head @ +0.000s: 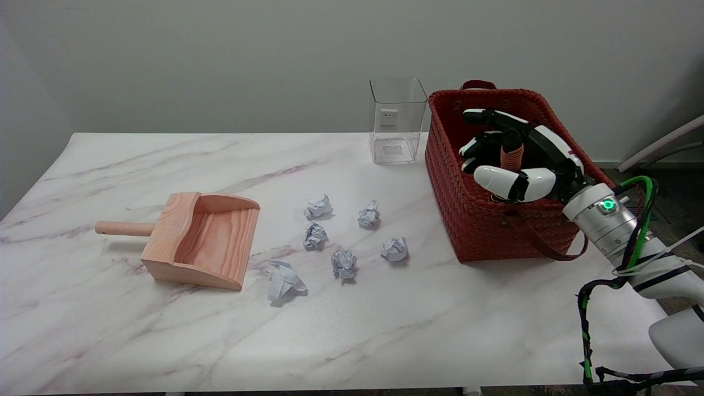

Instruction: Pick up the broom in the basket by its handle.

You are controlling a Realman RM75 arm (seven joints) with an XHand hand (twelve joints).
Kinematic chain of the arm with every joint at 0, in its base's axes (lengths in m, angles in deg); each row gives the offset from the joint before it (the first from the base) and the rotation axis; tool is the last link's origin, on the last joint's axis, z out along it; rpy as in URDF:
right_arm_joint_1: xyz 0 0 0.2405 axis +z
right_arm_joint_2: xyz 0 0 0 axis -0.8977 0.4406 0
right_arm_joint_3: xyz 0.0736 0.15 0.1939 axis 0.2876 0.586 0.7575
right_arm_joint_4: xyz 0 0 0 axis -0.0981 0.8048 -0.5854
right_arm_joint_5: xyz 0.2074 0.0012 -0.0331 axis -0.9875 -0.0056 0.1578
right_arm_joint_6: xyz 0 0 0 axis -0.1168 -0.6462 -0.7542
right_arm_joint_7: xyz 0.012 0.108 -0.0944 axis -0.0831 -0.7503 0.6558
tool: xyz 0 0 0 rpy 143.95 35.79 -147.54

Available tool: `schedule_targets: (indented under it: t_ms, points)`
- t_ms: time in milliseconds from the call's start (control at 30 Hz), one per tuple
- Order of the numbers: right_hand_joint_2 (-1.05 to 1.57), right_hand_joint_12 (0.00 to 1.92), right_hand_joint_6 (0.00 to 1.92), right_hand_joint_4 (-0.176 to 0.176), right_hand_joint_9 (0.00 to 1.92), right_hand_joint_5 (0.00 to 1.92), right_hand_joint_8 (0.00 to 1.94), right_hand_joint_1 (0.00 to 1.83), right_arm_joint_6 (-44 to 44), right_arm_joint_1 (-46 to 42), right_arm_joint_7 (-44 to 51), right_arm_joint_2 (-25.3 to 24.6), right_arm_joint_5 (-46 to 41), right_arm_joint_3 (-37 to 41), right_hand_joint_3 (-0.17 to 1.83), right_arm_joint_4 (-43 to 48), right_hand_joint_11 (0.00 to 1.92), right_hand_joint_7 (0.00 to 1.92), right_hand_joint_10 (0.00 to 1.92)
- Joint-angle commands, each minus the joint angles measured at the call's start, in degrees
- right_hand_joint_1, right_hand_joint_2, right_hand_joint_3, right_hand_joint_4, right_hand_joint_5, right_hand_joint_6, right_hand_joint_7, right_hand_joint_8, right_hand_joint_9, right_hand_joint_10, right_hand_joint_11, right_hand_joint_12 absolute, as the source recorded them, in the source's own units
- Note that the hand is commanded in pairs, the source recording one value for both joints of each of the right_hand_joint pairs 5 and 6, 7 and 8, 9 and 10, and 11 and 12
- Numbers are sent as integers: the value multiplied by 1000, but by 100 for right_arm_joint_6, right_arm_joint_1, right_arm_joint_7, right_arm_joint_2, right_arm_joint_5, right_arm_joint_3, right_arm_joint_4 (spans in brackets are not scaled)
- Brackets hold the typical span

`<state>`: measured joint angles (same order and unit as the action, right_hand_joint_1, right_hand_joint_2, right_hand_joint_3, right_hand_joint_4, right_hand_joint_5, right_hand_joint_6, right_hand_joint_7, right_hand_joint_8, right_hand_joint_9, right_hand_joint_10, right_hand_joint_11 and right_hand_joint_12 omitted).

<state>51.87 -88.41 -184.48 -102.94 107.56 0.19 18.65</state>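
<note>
Reaching in from the lower right, the right arm (627, 231) crosses the near rim of the basket (467, 214), and the right hand (520, 157) sits inside it. A green light glows on the wrist.

Nearest on the marble table (165, 341) lie six paper balls (344, 263), scattered loosely between the dustpan and the basket, none touching another. Left of them the wooden dustpan (206, 242) rests flat, its mouth turned toward the paper balls and its short round handle pointing left.

At the right, the red woven basket stands with a brown strap looping down its near corner. Within it, the broom handle (511, 157) stands roughly upright, an orange-brown ribbed stub with a dark tip. The hand's fingers (495, 118) curl around this handle from the far side, and the thumb lies across the near side, so the hand is closed on it. The broom's lower part is hidden by the hand and the basket wall.

Farther back, just left of the basket, a clear square container (397, 121) stands upright near the table's far edge.
</note>
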Motion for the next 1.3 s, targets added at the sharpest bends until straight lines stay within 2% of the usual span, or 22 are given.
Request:
schedule_targets:
  t_ms: [33,100,233,300,367,700,1133,1300]
  points:
    - [218,937,408,0,794,408,931,1084,-27,-168,0,-84,-59,142,954,34,937,931,794]
    - [256,1009,431,0,934,431,1005,1079,-27,-161,0,-84,-59,142,920,19,1009,1005,934]
    - [356,1202,597,0,1244,597,1201,1077,-27,-160,0,-84,-59,157,872,-6,1202,1201,1244]
    - [400,1306,734,0,1327,734,1272,1087,-27,-160,0,-84,-59,165,872,-13,1306,1272,1327]
    - [432,1369,792,0,1388,792,1327,1077,-27,-160,0,-84,-59,174,873,-15,1369,1327,1388]
    - [584,1473,1042,0,1499,1042,1453,1036,13,-83,0,-39,-59,161,867,-84,1473,1453,1499]
    - [746,1761,1918,0,1782,1918,1829,1027,13,79,0,44,-59,78,960,-175,1761,1829,1782]
    - [740,1826,1920,0,1858,1920,1912,1045,13,202,0,89,-59,-5,954,-221,1826,1912,1858]
